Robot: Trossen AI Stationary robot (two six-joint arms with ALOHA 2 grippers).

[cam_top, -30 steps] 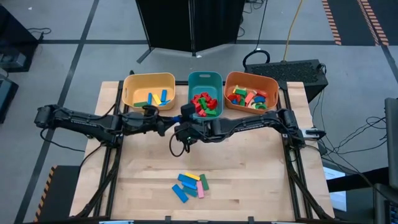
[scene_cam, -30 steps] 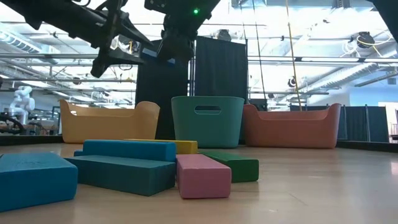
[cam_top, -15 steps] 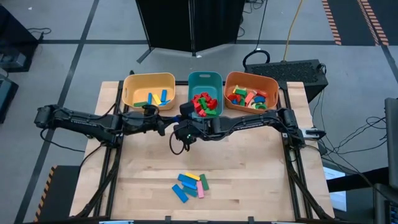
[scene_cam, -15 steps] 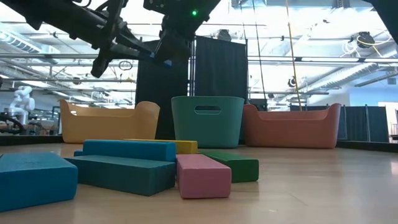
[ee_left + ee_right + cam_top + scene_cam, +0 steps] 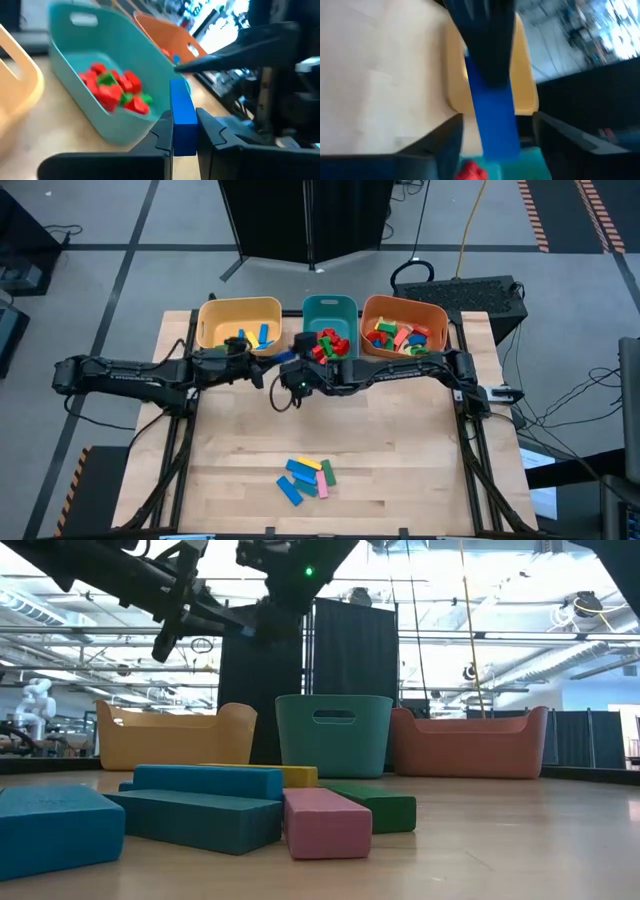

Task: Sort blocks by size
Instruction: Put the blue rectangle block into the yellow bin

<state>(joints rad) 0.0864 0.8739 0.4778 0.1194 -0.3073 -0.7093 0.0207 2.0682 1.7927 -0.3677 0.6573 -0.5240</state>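
We see a pale wooden counter (image 5: 400, 450) on a grey floor, three bins along its far edge. A loose pile of blocks (image 5: 306, 478) lies near the front. Left gripper (image 5: 184, 131) jaws grip a blue bar (image 5: 182, 115) beside the teal bin (image 5: 80, 60); right gripper (image 5: 495, 135) jaws stand open around it.

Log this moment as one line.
phase: handover | left gripper: shut on blue block | right gripper: open around it | place: in front of teal bin
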